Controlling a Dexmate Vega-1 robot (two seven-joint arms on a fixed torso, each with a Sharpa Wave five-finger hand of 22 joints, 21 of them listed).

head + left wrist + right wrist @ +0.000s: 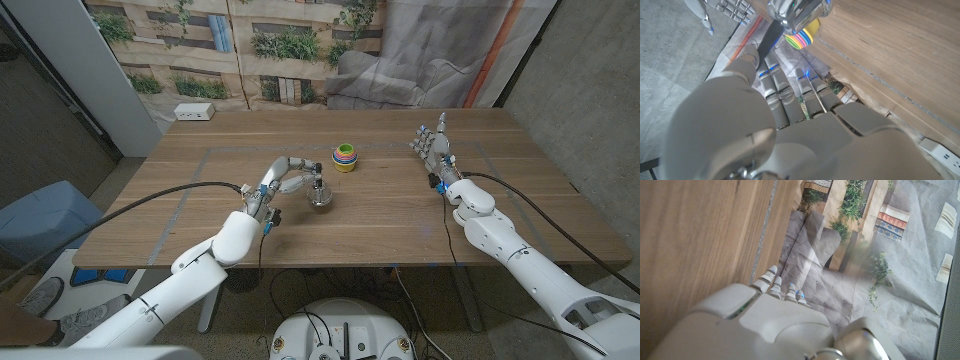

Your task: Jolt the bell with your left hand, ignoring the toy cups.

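Note:
The small silver bell (pixel 320 196) is over the wooden table (pixel 400 215) near its middle. My left hand (pixel 290 180) reaches in from the bell's left, its fingers arched over the top and holding it. In the left wrist view the fingers (pixel 790 87) stretch toward the bell (pixel 795 12), with the toy cups (pixel 802 36) close by. The stack of coloured toy cups (pixel 344 158) sits just beyond the bell. My right hand (pixel 433 148) stands at the right with fingers spread and nothing in it, seen again as my right hand (pixel 770 320).
A white power strip (pixel 195 112) lies at the table's far left corner, also visible as the power strip (pixel 940 152). A printed backdrop hangs behind the far edge. A blue seat (pixel 40 215) stands off the table's left side.

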